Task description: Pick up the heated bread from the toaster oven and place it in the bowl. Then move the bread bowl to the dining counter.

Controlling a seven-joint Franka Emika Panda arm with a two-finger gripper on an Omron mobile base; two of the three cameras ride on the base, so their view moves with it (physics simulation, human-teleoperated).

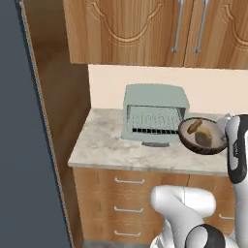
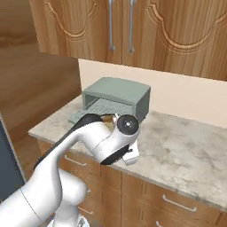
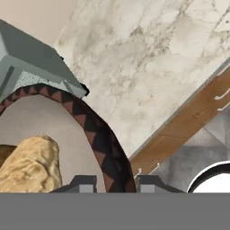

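Bowl lifted before the toaster oven

The dark bowl (image 1: 203, 137) with bread (image 1: 195, 126) inside hangs above the marbled desk (image 1: 106, 147), right of the open toaster oven (image 1: 154, 112).

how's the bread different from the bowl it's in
The bread is a small, lumpy, golden-brown piece; the bowl is round, far larger, and dark brown with a mottled tan-grey inside. The bread lies loose in the bowl's hollow, while the gripper is shut on the bowl's rim. In the left base view the bowl looks tilted and lifted off the counter. Both ride with the arm.
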